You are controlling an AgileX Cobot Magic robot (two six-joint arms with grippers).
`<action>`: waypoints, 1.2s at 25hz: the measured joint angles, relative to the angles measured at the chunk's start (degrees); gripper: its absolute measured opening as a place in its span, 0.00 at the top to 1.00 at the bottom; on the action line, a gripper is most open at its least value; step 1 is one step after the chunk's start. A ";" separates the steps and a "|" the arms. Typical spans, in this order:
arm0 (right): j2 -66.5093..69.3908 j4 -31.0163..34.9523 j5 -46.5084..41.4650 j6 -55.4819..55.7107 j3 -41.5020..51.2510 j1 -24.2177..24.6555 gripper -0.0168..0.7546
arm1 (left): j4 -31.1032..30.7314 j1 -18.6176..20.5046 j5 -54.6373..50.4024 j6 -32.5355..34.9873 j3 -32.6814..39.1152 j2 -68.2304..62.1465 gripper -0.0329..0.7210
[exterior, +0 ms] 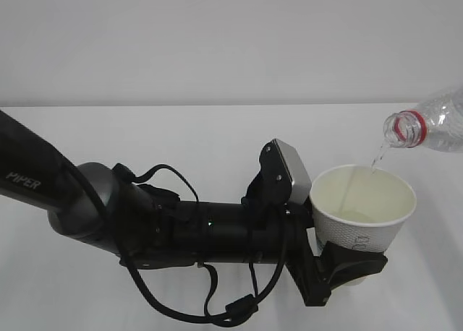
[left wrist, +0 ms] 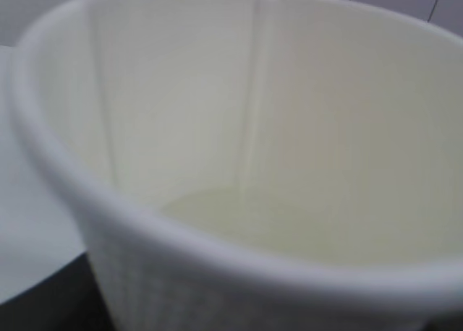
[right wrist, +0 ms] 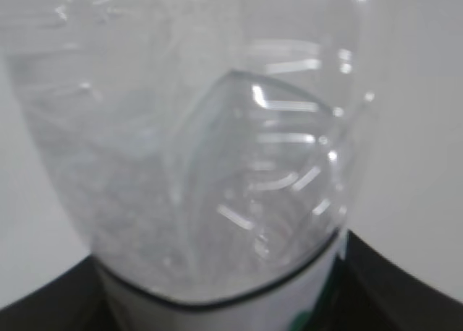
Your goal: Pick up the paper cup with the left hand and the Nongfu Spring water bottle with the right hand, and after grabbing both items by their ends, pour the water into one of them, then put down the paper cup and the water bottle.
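I held the paper cup (exterior: 363,212) upright in my left hand (exterior: 340,262), pinched at its base above the table (exterior: 181,136), while my unseen right hand, evidently gripping, tilted the Nongfu Spring water bottle (exterior: 434,125) so water (exterior: 376,157) streamed in.

The small white tapered paper cup (exterior: 364,212) with a cream inside and grey lettering on its wall stands upright and off the table, its base clamped in the black two-jaw gripper of the left arm (exterior: 346,262). The clear plastic water bottle (exterior: 432,123) with a red neck ring and no cap lies tilted, mouth down-left, just above the cup's right rim. A thin clear stream of water (exterior: 377,156) falls into the cup, where a shallow pool (left wrist: 217,215) covers the bottom.
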State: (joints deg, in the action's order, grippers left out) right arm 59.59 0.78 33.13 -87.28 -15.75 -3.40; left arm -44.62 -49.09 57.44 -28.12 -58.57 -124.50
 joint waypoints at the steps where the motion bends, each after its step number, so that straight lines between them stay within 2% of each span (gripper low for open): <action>1: 0.00 0.00 0.00 0.00 0.00 0.00 0.39 | 0.00 0.00 0.00 0.00 0.00 0.00 0.23; 30: 0.00 0.00 0.00 0.00 0.00 0.00 0.39 | 0.00 0.00 0.00 0.00 0.00 0.00 0.23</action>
State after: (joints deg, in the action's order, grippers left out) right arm 59.59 0.78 33.13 -87.28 -15.75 -3.40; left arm -44.62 -49.09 57.44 -28.12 -58.57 -124.50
